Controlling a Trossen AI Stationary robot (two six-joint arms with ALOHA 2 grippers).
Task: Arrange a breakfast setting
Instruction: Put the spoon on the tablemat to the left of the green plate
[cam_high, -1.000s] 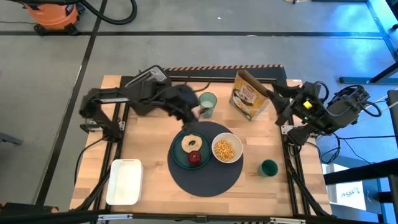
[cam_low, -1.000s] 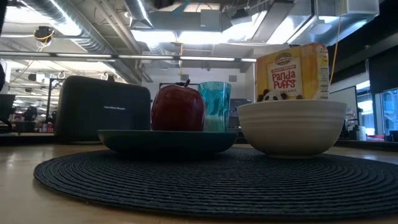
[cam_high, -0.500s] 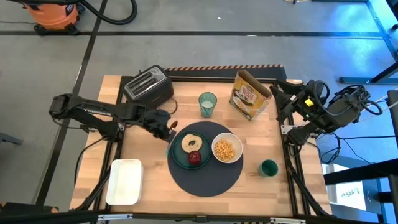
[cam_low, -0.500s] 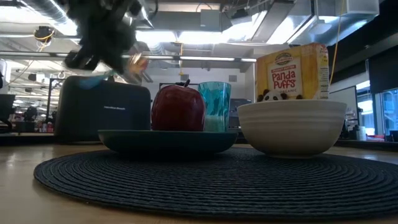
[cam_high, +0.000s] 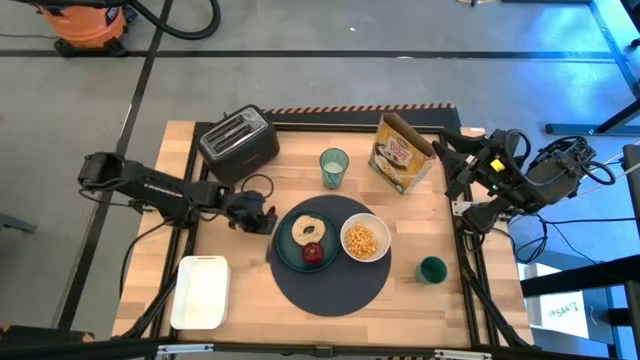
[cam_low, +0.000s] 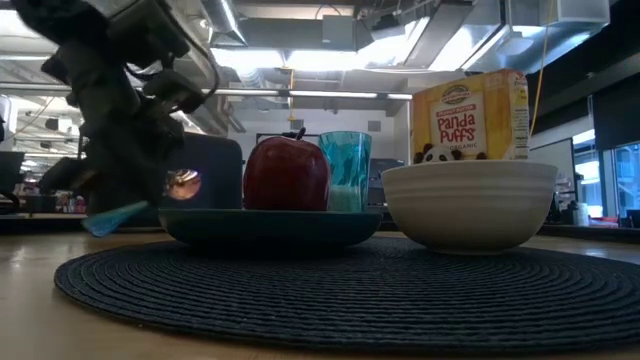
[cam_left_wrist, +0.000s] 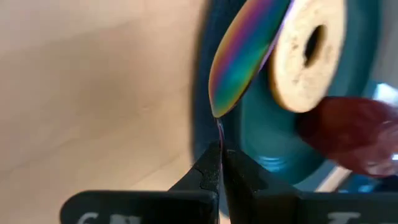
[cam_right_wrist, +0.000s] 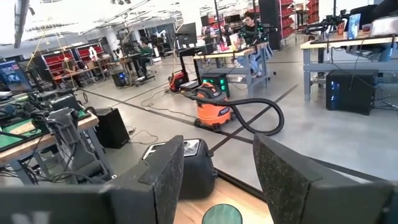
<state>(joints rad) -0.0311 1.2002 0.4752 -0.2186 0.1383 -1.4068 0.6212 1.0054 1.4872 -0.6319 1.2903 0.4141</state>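
The dark-blue mat (cam_high: 330, 275) carries the teal plate (cam_high: 290, 250) with the bagel (cam_high: 308, 229) and red fruit (cam_high: 314, 253), and the white bowl (cam_high: 365, 240) of yellow cereal. The dark-green mug (cam_high: 432, 269) stands on the wood to the mat's right. My left gripper (cam_high: 266, 222) is low at the plate's left rim and shut on the teal utensil (cam_low: 112, 218), a spoon with an iridescent bowl (cam_left_wrist: 242, 56). My right gripper (cam_right_wrist: 214, 180) is open and empty at the table's far right corner (cam_high: 452, 160). My left gripper pinches the spoon's thin neck (cam_left_wrist: 219, 134), just behind its iridescent bowl, between its two fingers. The bowl sticks out past the fingertips, toward the plate's left rim and the bagel. The teal handle end (cam_low: 112, 218) slants down below the gripper, close to the table.
A black toaster (cam_high: 238, 140) stands at the far left. A teal glass (cam_high: 334, 167) and a cereal box (cam_high: 402, 152) stand at the far side. A white tray (cam_high: 200, 292) lies at the near left.
My left gripper has swung from beside the teal glass toward the table's left and near edge. It has then come down at the plate's left rim, carrying the spoon with it.
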